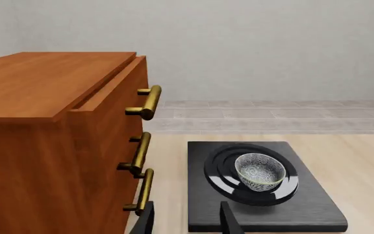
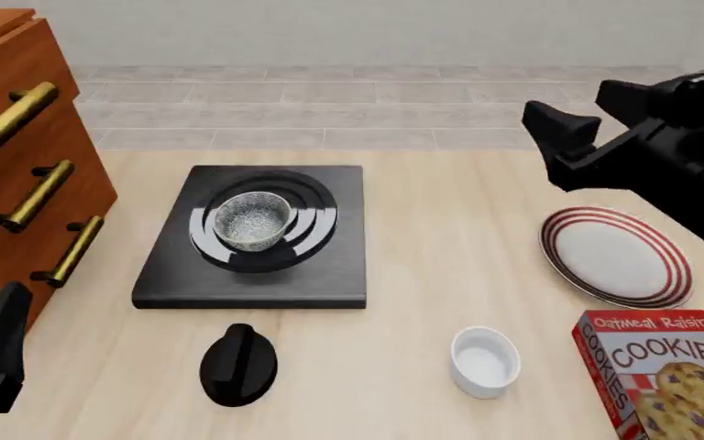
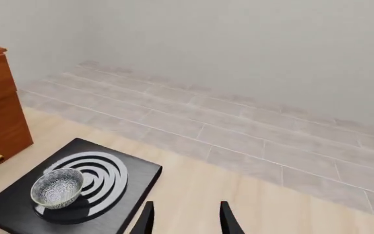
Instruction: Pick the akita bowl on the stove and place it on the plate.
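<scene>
The akita bowl [image 2: 252,220] stands upright in the middle of the ringed burner on the black stove [image 2: 334,275], at the table's left centre. The red-striped plate [image 2: 615,255] lies bare at the right. My right gripper [image 2: 572,110] hovers high over the back right, above the plate's far side, open and holding nothing. Its wrist view shows the open fingers [image 3: 146,219] and, at the lower left, the bowl [image 3: 57,187]. My left gripper [image 1: 187,222] is open and low at the front left, a short way before the stove [image 1: 304,209] and the bowl [image 1: 260,170].
A wooden drawer cabinet [image 2: 10,147] with brass handles stands at the left, close beside the left arm. In front of the stove lie a black round knob [image 2: 238,364] and a white ramekin [image 2: 484,360]. A cookies box [image 2: 664,376] lies at the front right.
</scene>
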Motion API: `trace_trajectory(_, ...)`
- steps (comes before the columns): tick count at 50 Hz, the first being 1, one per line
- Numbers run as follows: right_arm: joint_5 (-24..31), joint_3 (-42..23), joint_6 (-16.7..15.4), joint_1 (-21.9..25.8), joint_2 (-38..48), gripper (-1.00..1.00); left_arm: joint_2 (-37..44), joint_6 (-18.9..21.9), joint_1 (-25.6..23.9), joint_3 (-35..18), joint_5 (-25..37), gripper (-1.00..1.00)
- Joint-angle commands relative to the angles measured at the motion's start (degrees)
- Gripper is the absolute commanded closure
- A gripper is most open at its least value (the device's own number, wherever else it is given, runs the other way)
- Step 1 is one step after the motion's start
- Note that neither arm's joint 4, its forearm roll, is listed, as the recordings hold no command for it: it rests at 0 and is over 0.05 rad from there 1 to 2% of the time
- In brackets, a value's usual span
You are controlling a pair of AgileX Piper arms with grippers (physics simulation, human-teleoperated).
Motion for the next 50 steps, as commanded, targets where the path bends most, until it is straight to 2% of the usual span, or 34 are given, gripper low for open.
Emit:
trace_trajectory(1, 0.41, -8.09, -0.18, 3.14, 10.9, -1.0, 0.0, 0.0, 0.0, 0.0, 0.0, -1.0)
trace_trajectory(8, 3.32, -14.04, 1.33, 4.87, 14.92, -1.0, 0.0, 0.0, 0.0, 0.0, 0.0, -1.0)
trace_trajectory(10, 4.6, -15.97, 0.35, 5.45, 16.36, -1.0, 0.0, 0.0, 0.0, 0.0, 0.0, -1.0)
trace_trajectory(14, 6.33, -18.73, 0.5, 6.16, 17.58, -1.0, 0.0, 0.0, 0.0, 0.0, 0.0, -1.0)
trace_trajectory(15, 6.72, -19.53, 1.51, 6.48, 17.48, -1.0, 0.0, 0.0, 0.0, 0.0, 0.0, -1.0)
trace_trajectory(17, 8.24, -21.7, 0.35, 7.36, 19.12, -1.0, 0.0, 0.0, 0.0, 0.0, 0.0, -1.0)
trace_trajectory(19, 9.84, -23.83, 1.09, 7.62, 20.45, -1.0, 0.0, 0.0, 0.0, 0.0, 0.0, -1.0)
trace_trajectory(21, 11.8, -25.82, -0.08, 8.68, 22.15, -1.0, 0.0, 0.0, 0.0, 0.0, 0.0, -1.0)
trace_trajectory(22, 11.75, -26.06, 1.17, 8.81, 21.78, -1.0, 0.0, 0.0, 0.0, 0.0, 0.0, -1.0)
trace_trajectory(27, 15.73, -31.18, -2.03, 9.22, 26.41, -1.0, 0.0, 0.0, 0.0, 0.0, 0.0, -1.0)
trace_trajectory(28, 16.13, -31.84, -1.48, 9.93, 26.59, -1.0, 0.0, 0.0, 0.0, 0.0, 0.0, -1.0)
trace_trajectory(30, 17.7, -33.76, -3.14, 10.13, 28.57, -1.0, 0.0, 0.0, 0.0, 0.0, 0.0, -1.0)
trace_trajectory(31, 18.06, -34.31, -2.33, 11.04, 28.56, -1.0, 0.0, 0.0, 0.0, 0.0, 0.0, -1.0)
trace_trajectory(33, 19.74, -36.21, -3.68, 11.48, 30.49, -1.0, 0.0, 0.0, 0.0, 0.0, 0.0, -1.0)
trace_trajectory(39, 21.54, -39.14, -3.51, 12.26, 33.51, -1.0, 0.0, 0.0, 0.0, 0.0, 0.0, -1.0)
trace_trajectory(41, 21.49, -39.66, -2.5, 12.67, 34.13, -1.0, 0.0, 0.0, 0.0, 0.0, 0.0, -1.0)
trace_trajectory(50, 21.1, -42.34, -1.63, 14.06, 38.86, -1.0, 0.0, 0.0, 0.0, 0.0, 0.0, -1.0)
